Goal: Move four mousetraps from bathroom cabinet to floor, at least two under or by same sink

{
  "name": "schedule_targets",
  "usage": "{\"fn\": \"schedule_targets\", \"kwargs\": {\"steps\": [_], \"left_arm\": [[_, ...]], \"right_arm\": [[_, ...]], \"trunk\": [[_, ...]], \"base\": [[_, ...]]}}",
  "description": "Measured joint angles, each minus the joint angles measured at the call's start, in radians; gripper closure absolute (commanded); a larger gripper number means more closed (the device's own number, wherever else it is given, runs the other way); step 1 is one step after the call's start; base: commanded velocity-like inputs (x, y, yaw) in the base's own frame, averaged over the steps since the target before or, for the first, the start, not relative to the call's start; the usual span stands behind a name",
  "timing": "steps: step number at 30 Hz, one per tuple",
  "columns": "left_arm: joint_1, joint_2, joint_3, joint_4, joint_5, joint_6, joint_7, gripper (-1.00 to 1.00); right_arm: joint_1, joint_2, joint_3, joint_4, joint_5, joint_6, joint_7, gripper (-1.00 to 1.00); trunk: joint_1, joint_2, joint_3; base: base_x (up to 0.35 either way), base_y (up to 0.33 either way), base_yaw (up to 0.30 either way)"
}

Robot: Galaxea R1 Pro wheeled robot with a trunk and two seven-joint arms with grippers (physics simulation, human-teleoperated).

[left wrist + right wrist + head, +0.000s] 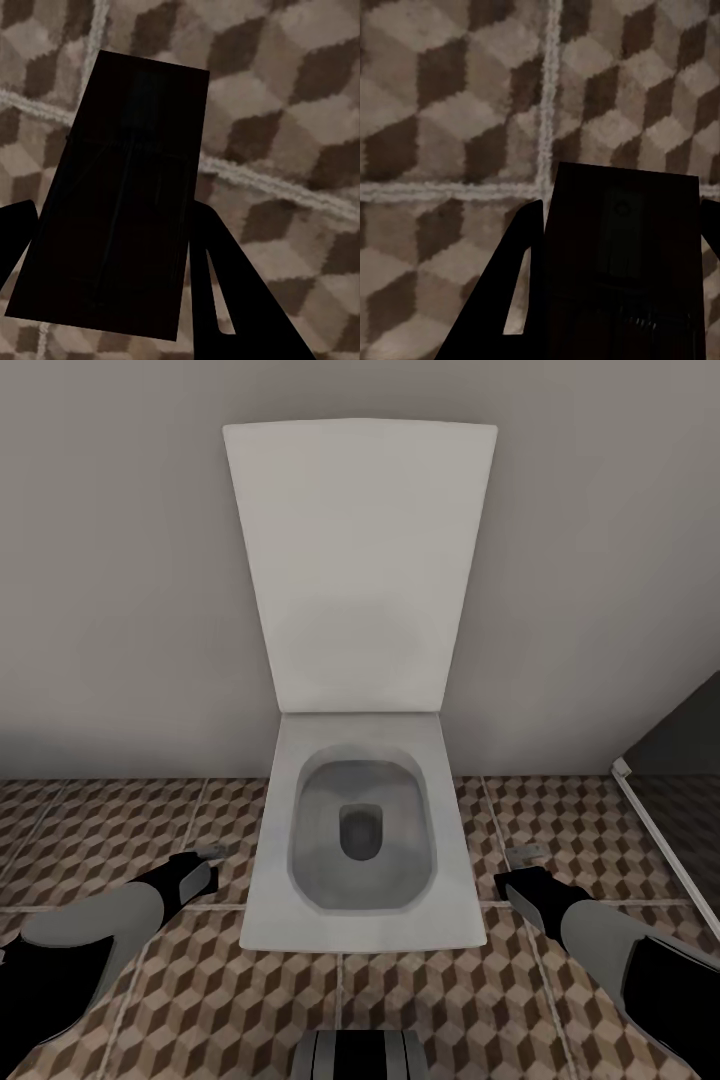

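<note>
Head view: a white toilet stands straight ahead at 12 o'clock with its lid raised against the plain grey wall. The bowl is open. The bathroom floor, tiled in the brown and cream cube pattern, runs around the toilet's foot. At 8 o'clock the left gripper hangs low just beside the toilet's edge, and at 4 o'clock the right gripper hangs the same way on the other side. A small grey bit shows at each tip, too small to tell apart. A dark panel with a pale frame slants in at 3 o'clock, and part of the robot's own base shows at 6 o'clock.

Left wrist view: a flat dark rectangular board, the first mousetrap, sits between the two black fingers, which press on its long sides and are clamped on it. It is in deep shadow, with only faint lines on its face, and it is held above the floor tiles and a grout line.

Right wrist view: the second mousetrap, equally dark, shows a faint rounded plate and wire parts. The fingers close on either side of it and grip it over a crossing of grout lines
</note>
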Motion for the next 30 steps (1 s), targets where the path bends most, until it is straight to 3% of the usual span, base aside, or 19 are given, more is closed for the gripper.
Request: {"fn": "schedule_targets", "kwargs": {"steps": [30], "left_arm": [[0.000, -0.001, 0.000, 0.000, 0.000, 0.000, -0.025, 1.00]], "right_arm": [[0.000, 0.000, 0.000, -0.001, 0.000, -0.001, 0.000, 1.00]], "trunk": [[0.000, 0.000, 0.000]], "base": [[0.039, 0.000, 0.000]]}}
